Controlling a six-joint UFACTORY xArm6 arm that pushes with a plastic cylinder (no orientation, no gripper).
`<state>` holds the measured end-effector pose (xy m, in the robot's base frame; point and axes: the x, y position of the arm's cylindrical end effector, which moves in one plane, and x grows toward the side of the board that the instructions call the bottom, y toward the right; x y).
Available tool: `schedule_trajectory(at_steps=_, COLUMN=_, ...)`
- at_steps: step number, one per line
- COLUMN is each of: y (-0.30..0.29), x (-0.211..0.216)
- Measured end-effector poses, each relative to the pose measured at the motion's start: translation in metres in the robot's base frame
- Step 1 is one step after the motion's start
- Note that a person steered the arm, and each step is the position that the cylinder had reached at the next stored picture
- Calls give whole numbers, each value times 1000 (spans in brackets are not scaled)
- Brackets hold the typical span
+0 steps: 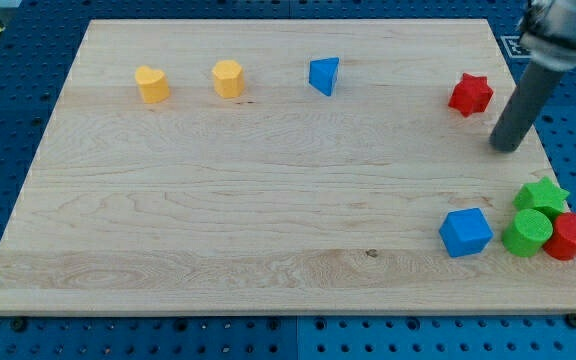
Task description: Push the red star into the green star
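The red star [470, 94] lies near the view's upper right of the wooden board [268, 220]. The green star [541, 194] sits at the right edge lower down, touching a green cylinder [527, 232] and a red cylinder [569, 236]. My tip [505, 148] is the lower end of a dark rod coming in from the top right corner. It stands just right of and below the red star, apart from it, and above the green star.
A blue cube [465, 232] sits left of the green cylinder. A blue triangular block [324, 75], a yellow hexagonal block [228, 78] and a yellow heart-like block [152, 84] line the view's top.
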<state>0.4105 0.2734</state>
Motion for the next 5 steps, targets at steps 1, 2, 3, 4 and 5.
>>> schedule_trajectory(at_steps=1, y=51, x=-58)
schedule_trajectory(at_steps=2, y=14, x=-89)
schedule_trajectory(at_steps=3, y=-40, x=-66)
schedule_trajectory(at_steps=4, y=-82, x=7)
schedule_trajectory(at_steps=5, y=-83, x=35)
